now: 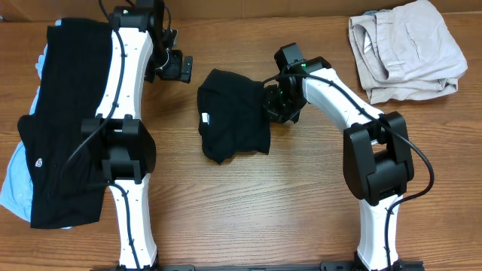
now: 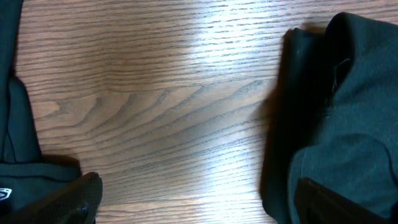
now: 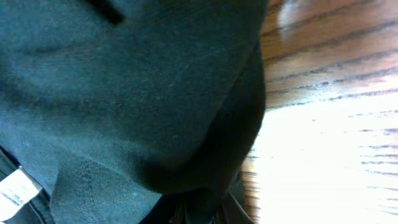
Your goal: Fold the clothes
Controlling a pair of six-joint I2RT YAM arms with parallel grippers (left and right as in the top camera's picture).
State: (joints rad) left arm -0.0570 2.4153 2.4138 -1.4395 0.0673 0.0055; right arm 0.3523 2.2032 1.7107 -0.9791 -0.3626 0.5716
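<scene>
Lying bunched near the middle of the table (image 1: 301,211), the black T-shirt (image 1: 232,114) is crumpled into a rough square. A small white tag (image 1: 205,117) shows near its left edge. From overhead the tag is too small to read. The right wrist view catches a white tag (image 3: 15,190) with fine print at the lower left, but the print is too blurred to make out.

The right gripper (image 1: 276,102) sits at the shirt's right edge, and its jaws look pinched together on a fold of the black cloth. The cloth drapes across about the left two thirds of the right wrist view.

The left gripper (image 1: 178,68) hangs above bare wood just up and left of the shirt. Its jaws are spread wide and hold nothing. Its fingertips (image 2: 78,198) sit at the two lower corners of its own view, with black cloth at both side edges.

Along the table's left side lies a long stack of black shirts (image 1: 71,113). It bears a small white logo (image 1: 39,160), a rounded emblem with no legible letters. A pale blue garment (image 1: 13,188) pokes out beneath the stack. Folded beige trousers (image 1: 403,49) rest in the far right corner, well apart from everything else.
</scene>
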